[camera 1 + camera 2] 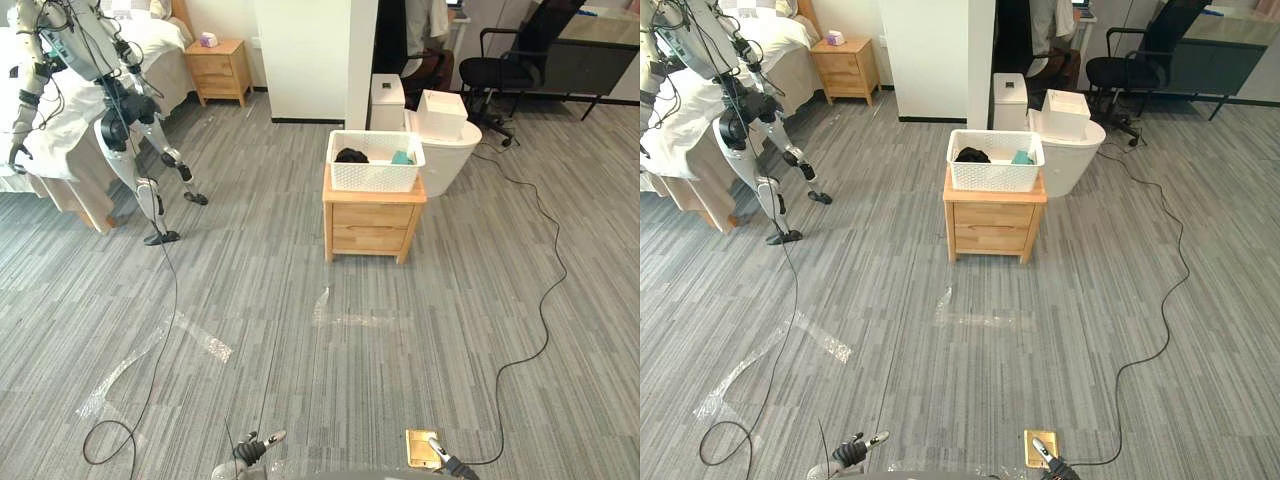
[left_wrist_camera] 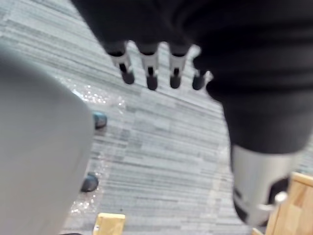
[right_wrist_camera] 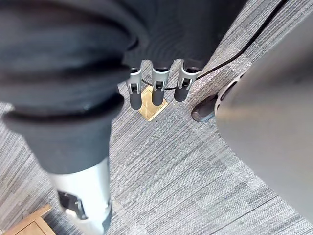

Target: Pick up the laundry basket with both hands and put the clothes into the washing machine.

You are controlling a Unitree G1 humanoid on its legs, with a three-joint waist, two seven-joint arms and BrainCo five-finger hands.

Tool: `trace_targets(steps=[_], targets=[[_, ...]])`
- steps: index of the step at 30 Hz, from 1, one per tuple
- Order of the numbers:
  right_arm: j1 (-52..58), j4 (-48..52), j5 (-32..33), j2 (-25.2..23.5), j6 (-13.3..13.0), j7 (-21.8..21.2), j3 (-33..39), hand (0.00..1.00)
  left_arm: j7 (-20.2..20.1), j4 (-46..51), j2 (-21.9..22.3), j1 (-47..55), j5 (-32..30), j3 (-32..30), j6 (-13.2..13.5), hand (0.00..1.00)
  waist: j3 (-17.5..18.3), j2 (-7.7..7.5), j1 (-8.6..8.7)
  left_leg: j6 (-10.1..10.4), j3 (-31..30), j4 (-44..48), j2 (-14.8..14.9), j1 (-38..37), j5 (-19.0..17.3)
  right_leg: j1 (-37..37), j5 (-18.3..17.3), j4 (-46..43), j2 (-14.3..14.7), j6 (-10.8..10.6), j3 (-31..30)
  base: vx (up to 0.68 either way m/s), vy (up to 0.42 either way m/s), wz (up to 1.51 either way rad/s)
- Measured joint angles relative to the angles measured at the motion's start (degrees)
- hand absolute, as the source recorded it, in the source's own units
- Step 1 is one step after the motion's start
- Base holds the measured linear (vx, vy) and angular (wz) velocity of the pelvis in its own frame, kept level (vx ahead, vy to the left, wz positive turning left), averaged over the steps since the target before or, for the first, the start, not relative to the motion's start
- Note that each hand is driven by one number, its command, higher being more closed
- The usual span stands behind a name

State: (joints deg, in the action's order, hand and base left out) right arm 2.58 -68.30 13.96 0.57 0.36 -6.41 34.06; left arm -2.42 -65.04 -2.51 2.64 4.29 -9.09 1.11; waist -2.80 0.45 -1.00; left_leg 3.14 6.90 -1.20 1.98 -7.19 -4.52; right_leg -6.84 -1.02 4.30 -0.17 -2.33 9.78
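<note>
Grey striped carpet (image 1: 300,380) covers the whole room. Patches of clear tape (image 1: 345,320) are stuck to it in front of the wooden nightstand (image 1: 372,225), which stands in open floor. On top of that nightstand sits the laundry basket (image 1: 375,172). It is white and rectangular, with walls of fine lattice and a rim about as wide as the nightstand's top. Inside it lie a dark garment (image 1: 351,155) toward one end and a teal garment (image 1: 401,158) toward the other.

Just behind the nightstand stands a white rounded tub (image 1: 450,160) with a white box (image 1: 442,110) on it. Well off to the nightstand's left, another humanoid robot (image 1: 125,100) stands beside a bed (image 1: 60,130). Far behind the nightstand and to its right is an office chair (image 1: 510,65).

Bare carpet lies along the nightstand's front and both sides, with a wide stretch of it between the nightstand and both hands. The left hand (image 2: 148,63) and right hand (image 3: 159,85) hang low, well short of the nightstand, fingers straight and loose, holding nothing. A brass floor plate (image 1: 421,447) lies by the right hand.
</note>
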Motion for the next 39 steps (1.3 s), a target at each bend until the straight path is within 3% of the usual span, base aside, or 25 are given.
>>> trace_targets(steps=[39], targets=[[-0.1, -0.5, 0.1, -0.2, 0.2, -1.5, 1.9, 0.0, -2.5, -0.3, -1.3, -0.3, 2.4, 2.3, 0.5, 0.0, -0.6, -0.65, -0.09, -0.1, 0.8, -0.9, -0.1, 0.5, -0.1, 0.7, 0.0, 1.2, 0.1, 0.1, 0.9, -0.01, -0.004, -0.01]])
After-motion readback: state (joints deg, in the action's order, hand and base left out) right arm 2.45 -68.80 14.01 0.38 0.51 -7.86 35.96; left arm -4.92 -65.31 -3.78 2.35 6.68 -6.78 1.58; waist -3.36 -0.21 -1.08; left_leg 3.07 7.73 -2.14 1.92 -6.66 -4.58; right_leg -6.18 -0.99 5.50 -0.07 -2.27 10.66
